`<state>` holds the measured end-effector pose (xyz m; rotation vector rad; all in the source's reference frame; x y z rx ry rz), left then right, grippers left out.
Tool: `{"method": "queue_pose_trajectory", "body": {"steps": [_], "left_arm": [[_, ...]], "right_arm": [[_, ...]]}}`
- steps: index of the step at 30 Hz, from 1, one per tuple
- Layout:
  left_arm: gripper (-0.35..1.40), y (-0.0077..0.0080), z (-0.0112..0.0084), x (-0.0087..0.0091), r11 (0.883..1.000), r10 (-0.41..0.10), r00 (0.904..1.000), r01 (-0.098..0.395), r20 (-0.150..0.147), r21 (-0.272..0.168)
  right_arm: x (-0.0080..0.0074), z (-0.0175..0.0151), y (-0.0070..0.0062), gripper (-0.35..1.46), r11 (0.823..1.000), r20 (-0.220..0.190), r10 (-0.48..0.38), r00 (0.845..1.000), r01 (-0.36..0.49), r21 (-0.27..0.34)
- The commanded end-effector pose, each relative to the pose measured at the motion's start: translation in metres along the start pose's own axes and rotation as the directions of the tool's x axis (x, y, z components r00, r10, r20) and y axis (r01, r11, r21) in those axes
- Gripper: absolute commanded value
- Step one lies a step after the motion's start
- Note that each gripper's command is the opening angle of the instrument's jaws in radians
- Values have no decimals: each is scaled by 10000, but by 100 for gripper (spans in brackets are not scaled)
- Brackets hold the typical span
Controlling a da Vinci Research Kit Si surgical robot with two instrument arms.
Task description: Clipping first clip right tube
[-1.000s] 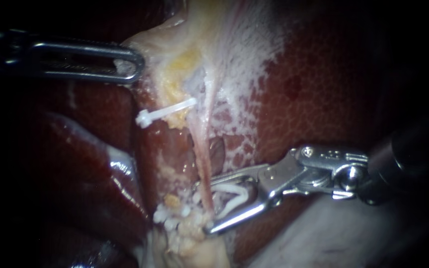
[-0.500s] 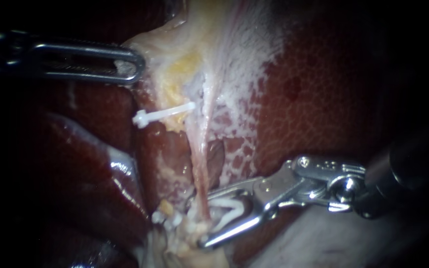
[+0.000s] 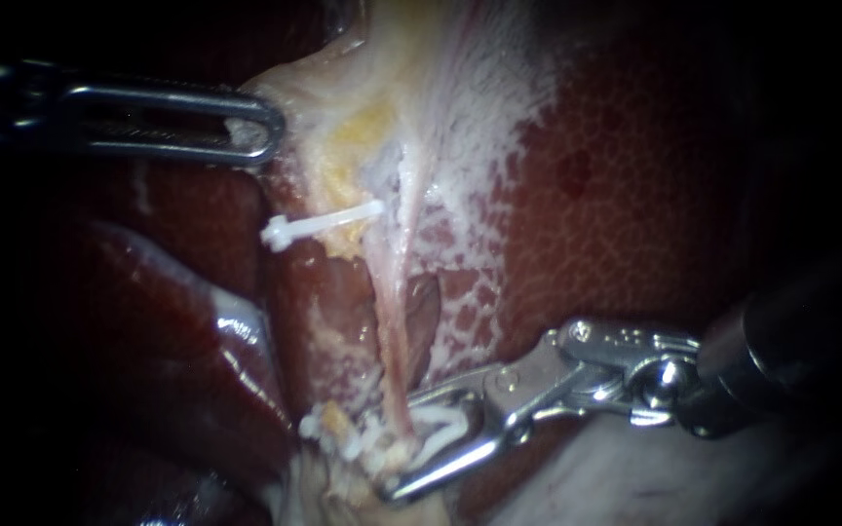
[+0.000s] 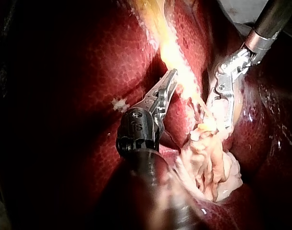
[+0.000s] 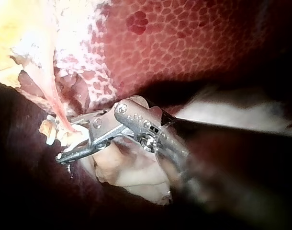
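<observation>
The mottled dark red liver (image 3: 616,195) fills the background, and a pale yellowish sheet of tissue (image 3: 363,107) runs over it. My left instrument (image 3: 257,129) lies level, its jaws pressed together on the edge of that pale sheet. The left wrist view shows the same grip on the yellowish strip. A little past those jaws, a closed clip (image 3: 322,226) lies across the yellowish strip.

The right tube (image 3: 394,341) is a thin pink strand that runs from the pale sheet to the jaws of my right instrument (image 3: 411,443). Those jaws stand apart and carry a white clip (image 3: 445,429), with one leg seated against each jaw, so they hold it from both sides. The tube reaches in between the jaws close to their tips, inside the clip's open V. I cannot tell whether the clip's legs touch it yet. Just beyond the jaw tips sits a lumpy pale stump (image 3: 328,487), with a few small white bits (image 3: 316,426) beside it.
</observation>
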<state>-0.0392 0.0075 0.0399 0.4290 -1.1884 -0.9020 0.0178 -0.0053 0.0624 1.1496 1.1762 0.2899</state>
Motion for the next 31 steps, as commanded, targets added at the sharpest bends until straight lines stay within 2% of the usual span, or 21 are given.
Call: {"method": "queue_pose_trajectory", "body": {"steps": [1,2,6,9,15,31], "left_arm": [[-35,0,0,0,10000,-1,10000,1,1,1],[-35,0,0,0,10000,-1,10000,1,1,1],[-35,1,0,1,10000,2,10000,-2,1,1],[-35,1,0,1,10000,5,10000,-5,1,2],[-35,2,0,1,10000,7,10000,-7,1,2],[-35,2,0,2,10000,9,10000,-9,1,3]], "right_arm": [[2,-3,1,22,10000,-2,51,10000,-51,7],[2,-5,2,18,9999,-3,172,9999,-172,13],[2,-15,11,-17,9930,-68,1176,9930,-1176,50],[1,-21,18,-35,9918,-275,1281,9914,-1281,28],[-3,-29,26,-35,9894,-421,1439,9887,-1445,-113],[-9,-26,28,-35,9882,-395,1518,9876,-1524,-119]]}}
